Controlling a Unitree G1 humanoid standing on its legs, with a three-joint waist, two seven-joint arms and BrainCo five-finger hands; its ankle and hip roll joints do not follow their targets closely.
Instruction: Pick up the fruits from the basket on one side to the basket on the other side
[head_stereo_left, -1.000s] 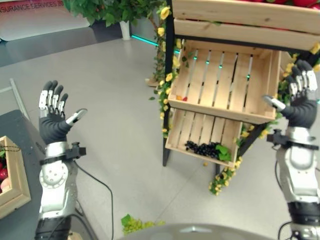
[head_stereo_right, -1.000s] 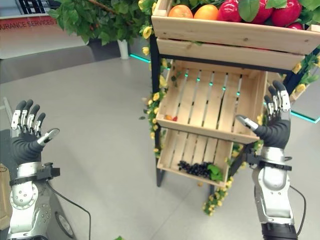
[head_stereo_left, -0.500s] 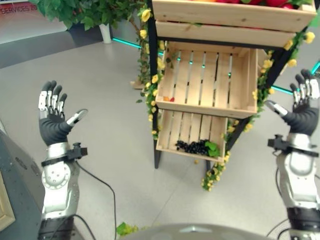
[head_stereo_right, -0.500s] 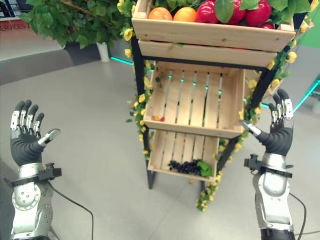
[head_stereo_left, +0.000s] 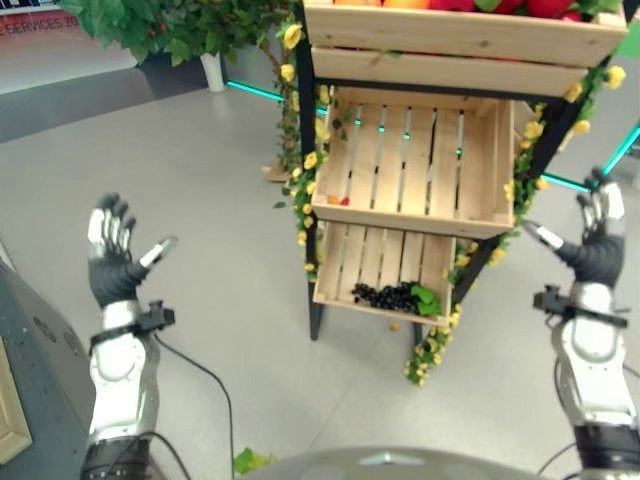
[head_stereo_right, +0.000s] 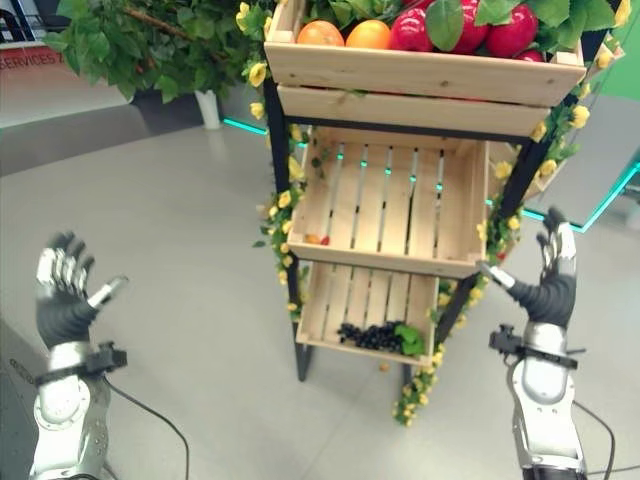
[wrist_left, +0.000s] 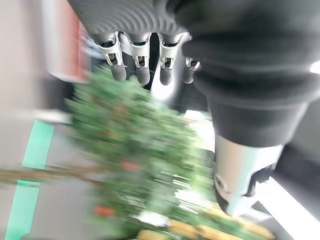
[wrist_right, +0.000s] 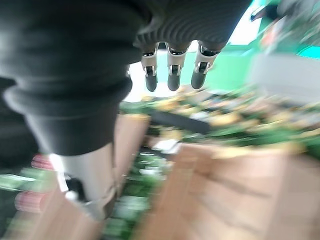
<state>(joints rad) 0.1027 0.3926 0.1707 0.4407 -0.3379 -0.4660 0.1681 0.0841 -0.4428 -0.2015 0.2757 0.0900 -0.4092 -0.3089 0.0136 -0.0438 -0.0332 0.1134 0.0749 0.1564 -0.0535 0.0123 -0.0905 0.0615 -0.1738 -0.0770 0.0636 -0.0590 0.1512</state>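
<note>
Straight ahead on the grey floor (head_stereo_right: 190, 250), a black-framed stand trimmed with yellow flowers (head_stereo_right: 277, 205) is carrying three slatted pale-wood crates one above another. The top crate (head_stereo_right: 420, 72) is brimming with oranges (head_stereo_right: 345, 34), red apples (head_stereo_right: 460, 28) and green leaves, its front board running across the upper edge of the view. The middle crate (head_stereo_right: 390, 215) is tilting forward with bare slats, a few small red and orange fruits (head_stereo_right: 317, 239) sitting in its front left corner against the lip. The bottom crate (head_stereo_right: 368, 315) is holding a bunch of dark grapes with green leaves (head_stereo_right: 385, 337) at its front edge. A leafy green plant in a white pot (head_stereo_right: 140, 45) is standing well behind and to the left. Wide open floor is lying between the stand and both arms. The left hand (head_stereo_right: 62, 300) is hovering palm-in, well apart from the stand, fingers straight and spread, holding nothing. The right hand (head_stereo_right: 548, 285) is hanging just beside the stand's right edge, fingers likewise extended and empty.
</note>
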